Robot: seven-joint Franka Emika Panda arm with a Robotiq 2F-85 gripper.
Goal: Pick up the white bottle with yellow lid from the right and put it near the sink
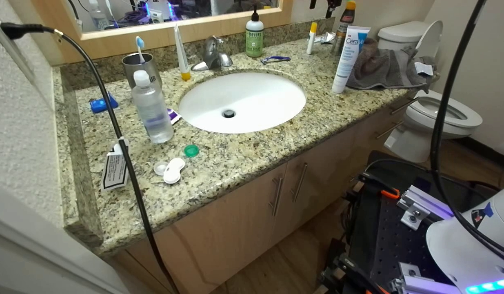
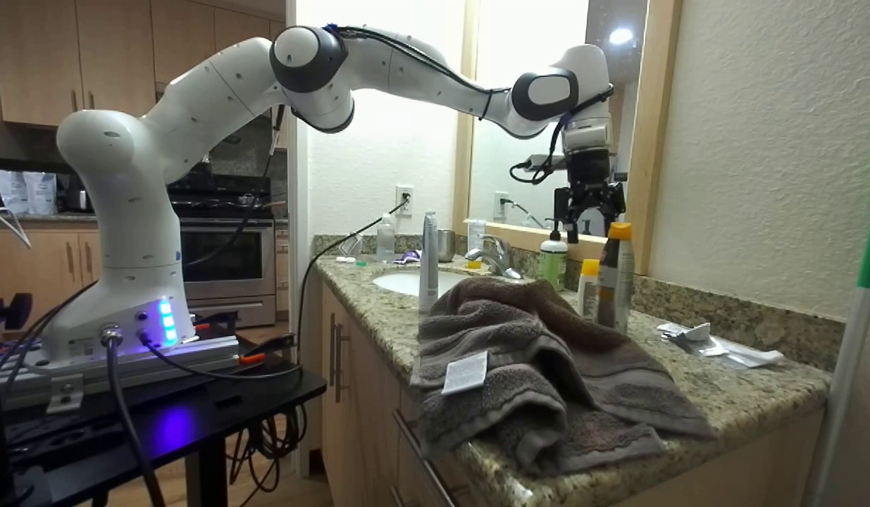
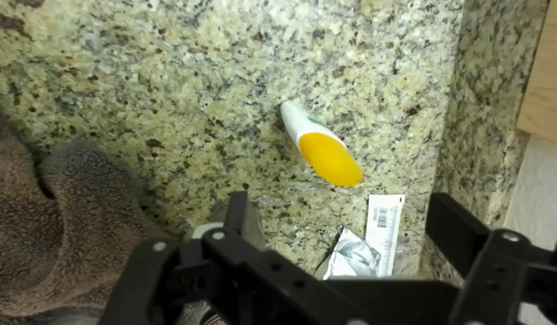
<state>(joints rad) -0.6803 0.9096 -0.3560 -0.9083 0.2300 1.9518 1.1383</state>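
The small white bottle with yellow lid stands upright on the granite counter near the back wall, in both exterior views [image 1: 311, 43] [image 2: 587, 296]. In the wrist view the bottle [image 3: 328, 155] shows from above, with its yellow cap toward the camera. My gripper [image 2: 591, 229] is open and empty, pointing down above the counter, higher than the bottle and apart from it. In the wrist view the open fingers [image 3: 339, 203] lie below the bottle, which is not between them. The sink [image 1: 247, 121] is an oval white basin; only part of it [image 2: 406, 283] shows from the far side.
A tall dark bottle with orange cap [image 2: 614, 289] stands close beside the bottle. A grey towel [image 2: 533, 352] and a white tube [image 1: 349, 59] are near. A green soap bottle [image 1: 254, 38], razor [image 1: 275, 59] and tap [image 1: 213, 55] line the sink's back. Packets [image 3: 384, 225] lie by the wall.
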